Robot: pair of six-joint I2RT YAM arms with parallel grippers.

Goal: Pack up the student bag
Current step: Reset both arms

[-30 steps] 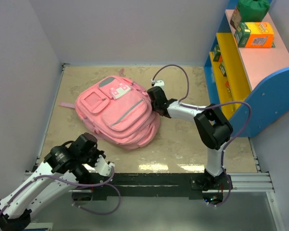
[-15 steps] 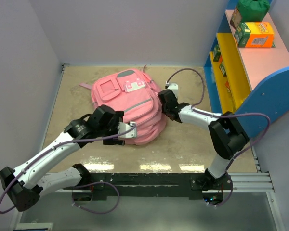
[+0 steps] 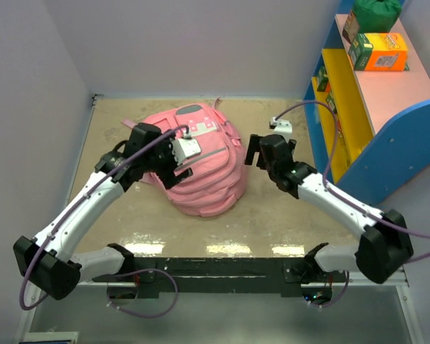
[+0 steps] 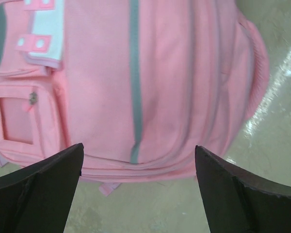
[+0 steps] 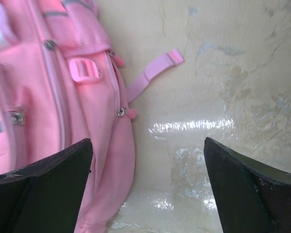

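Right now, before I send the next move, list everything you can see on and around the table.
student bag: one, pink with grey trim, lying mid-table
loose strap: one, pink, attached to the bag, lying on the table beside it
table: one, beige marbled
shelf unit: one, blue, yellow and pink, right of the table
orange box: one, orange, on the shelf top
green item: one, green, shelf top, cut off by the frame
left gripper: one, black fingers, open, above the bag
right gripper: one, black fingers, open, just off the bag's right edge
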